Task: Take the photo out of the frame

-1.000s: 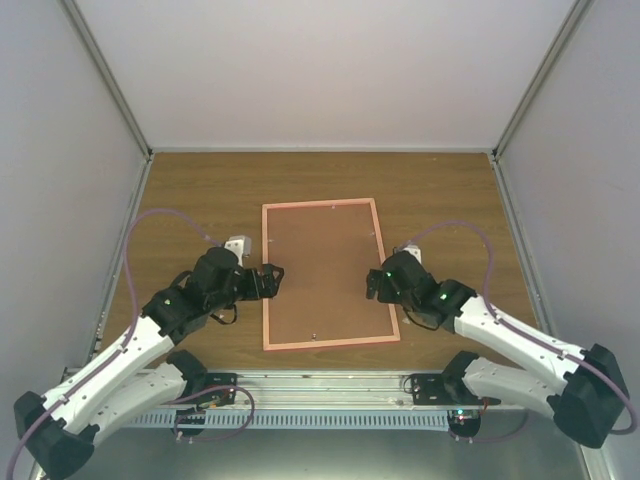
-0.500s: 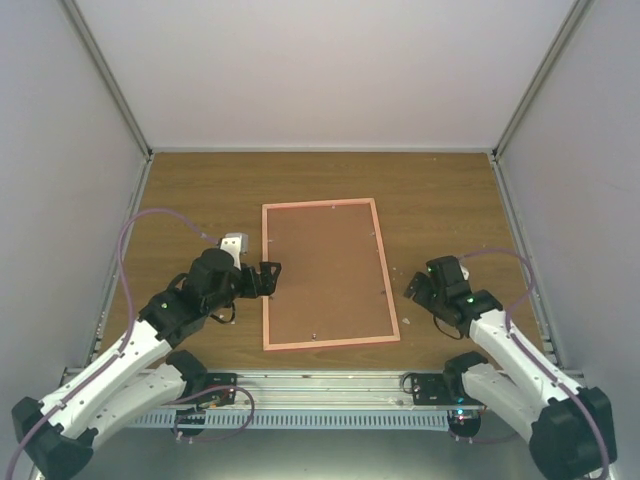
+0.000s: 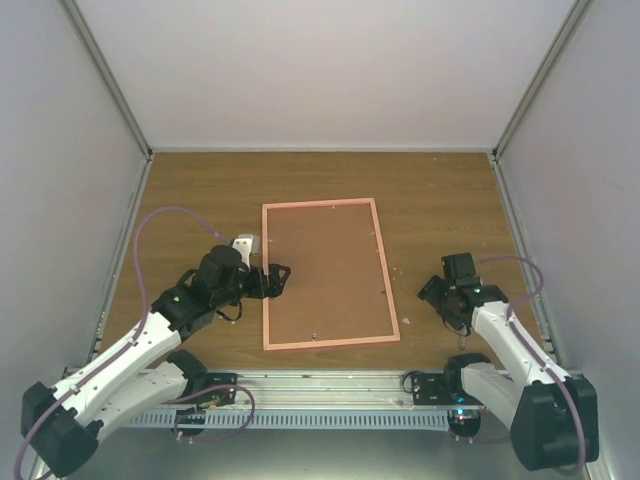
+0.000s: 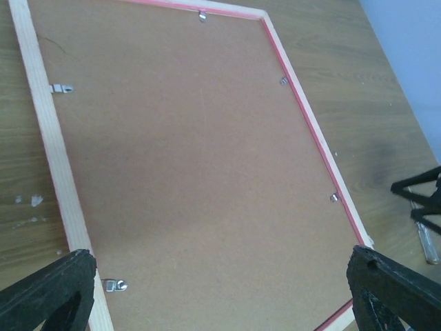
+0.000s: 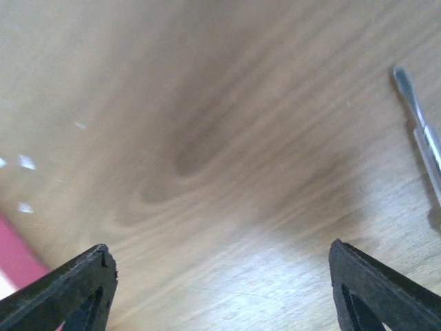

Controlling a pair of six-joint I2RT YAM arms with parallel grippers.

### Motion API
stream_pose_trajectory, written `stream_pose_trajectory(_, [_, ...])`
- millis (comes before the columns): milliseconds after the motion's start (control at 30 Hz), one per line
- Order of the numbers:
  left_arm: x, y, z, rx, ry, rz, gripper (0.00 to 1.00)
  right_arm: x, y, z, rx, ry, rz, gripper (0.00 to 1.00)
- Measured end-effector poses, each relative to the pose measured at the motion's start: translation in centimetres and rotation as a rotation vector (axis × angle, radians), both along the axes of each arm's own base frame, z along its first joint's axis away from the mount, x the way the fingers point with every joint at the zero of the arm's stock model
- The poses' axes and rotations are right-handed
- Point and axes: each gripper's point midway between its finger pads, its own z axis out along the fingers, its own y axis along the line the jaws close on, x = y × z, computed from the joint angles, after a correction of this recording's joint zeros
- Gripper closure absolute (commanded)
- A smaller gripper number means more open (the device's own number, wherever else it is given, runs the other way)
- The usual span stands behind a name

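The frame [image 3: 325, 272] lies face down in the middle of the table, with a thin pink-red border and a brown fibreboard back [image 4: 186, 172]. Small metal tabs [image 4: 62, 88] hold the back at its edges. The photo is hidden under the back. My left gripper [image 3: 278, 280] is open and empty at the frame's left edge; in the left wrist view it [image 4: 220, 296] spans the back. My right gripper [image 3: 437, 300] is open and empty over bare table to the right of the frame, clear of it. In the right wrist view it [image 5: 224, 289] is over wood, with a pink frame corner [image 5: 17, 258] at the left.
A slim tool with a clear handle [image 5: 420, 141] lies on the table near my right gripper; it also shows in the left wrist view [image 4: 424, 234]. White walls with metal rails close in the table on three sides. Small white flecks [image 5: 24, 162] lie on the wood.
My right gripper has drawn back from the frame's right edge, moving right and toward the near edge. My left gripper has hardly moved, staying at the frame's left edge.
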Motion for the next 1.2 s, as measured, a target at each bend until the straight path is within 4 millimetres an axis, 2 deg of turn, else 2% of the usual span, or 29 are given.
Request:
stream_pose_trajectory(100, [0.0, -0.3, 0.0, -0.006, 0.005, -0.013, 0.01, 1.4, -0.1, 2.6, -0.014, -0.029, -0.001, 0.03])
stream_pose_trajectory(167, [-0.1, -0.3, 0.2, -0.012, -0.004, -0.017, 0.01, 2.6, -0.6, 4.7, -0.041, -0.052, -0.022, 0.0])
stream_pose_trajectory(233, [-0.2, -0.3, 0.5, -0.017, -0.014, -0.021, 0.01, 2.9, -1.2, 5.5, -0.067, -0.047, -0.049, 0.0])
stream_pose_trajectory(367, [-0.3, -0.2, 1.2, -0.031, -0.035, -0.025, 0.01, 1.5, -3.5, 4.7, -0.099, 0.017, -0.133, 0.0])
stream_pose_trajectory(533, [-0.5, -0.3, 1.4, -0.037, -0.041, -0.034, 0.01, 0.5, -7.3, 4.9, -0.099, 0.01, -0.284, 0.0])
stream_pose_trajectory(600, [-0.5, -0.3, 1.5, -0.039, -0.047, -0.036, 0.01, 0.4, -7.9, 4.8, -0.088, 0.017, -0.299, 0.0])
stream_pose_trajectory(667, [-0.6, -0.3, 1.5, -0.041, -0.05, -0.036, 0.01, 0.0, -8.9, 3.8, -0.073, 0.065, -0.34, 0.0])
stream_pose_trajectory(867, [-0.7, -0.2, 1.0, -0.038, -0.047, -0.039, 0.01, -0.6, -8.3, 1.3, -0.014, 0.176, -0.307, 0.01])
stream_pose_trajectory(1033, [-0.7, -0.2, 1.0, -0.041, -0.05, -0.041, 0.01, -0.9, -7.2, 0.4, 0.036, 0.198, -0.272, 0.11])
stream_pose_trajectory(1200, [-0.8, -0.2, 1.1, -0.045, -0.055, -0.041, 0.01, -2.0, -6.1, -1.5, 0.084, 0.267, -0.246, 0.21])
